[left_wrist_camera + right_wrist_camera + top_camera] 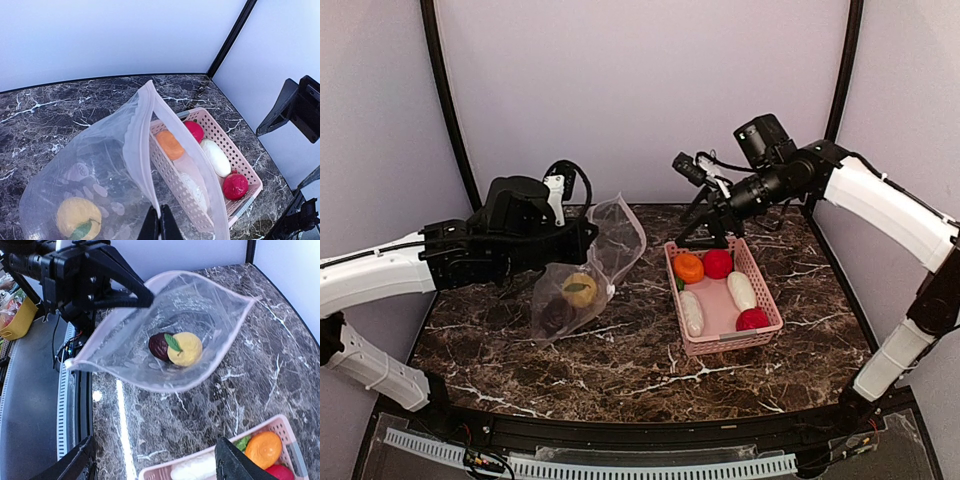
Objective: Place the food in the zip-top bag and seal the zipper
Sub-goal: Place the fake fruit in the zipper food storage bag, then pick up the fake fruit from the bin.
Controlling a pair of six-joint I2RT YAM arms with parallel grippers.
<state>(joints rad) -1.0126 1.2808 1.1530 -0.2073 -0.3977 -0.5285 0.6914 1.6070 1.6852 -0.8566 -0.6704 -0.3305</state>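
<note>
The zip-top bag (605, 255) hangs open over the marble table, and my left gripper (586, 238) is shut on its mouth edge. In the left wrist view the left gripper (160, 223) pinches the white zipper strip (136, 140). A yellow fruit (185, 348) and a dark maroon ball (159, 346) lie inside the bag (200, 305). More food sits in the pink basket (728, 343): an orange piece (688, 267), a red ball (717, 263), two white radishes (741, 290) and another red ball (752, 320). My right gripper (708, 234) hovers open and empty above the basket's far end.
The pink basket (172, 172) stands right of the bag, close to the bag's hanging side. Purple walls with black corner posts (448, 100) enclose the table. The left arm's black body (80, 275) reaches in from the left beside the bag.
</note>
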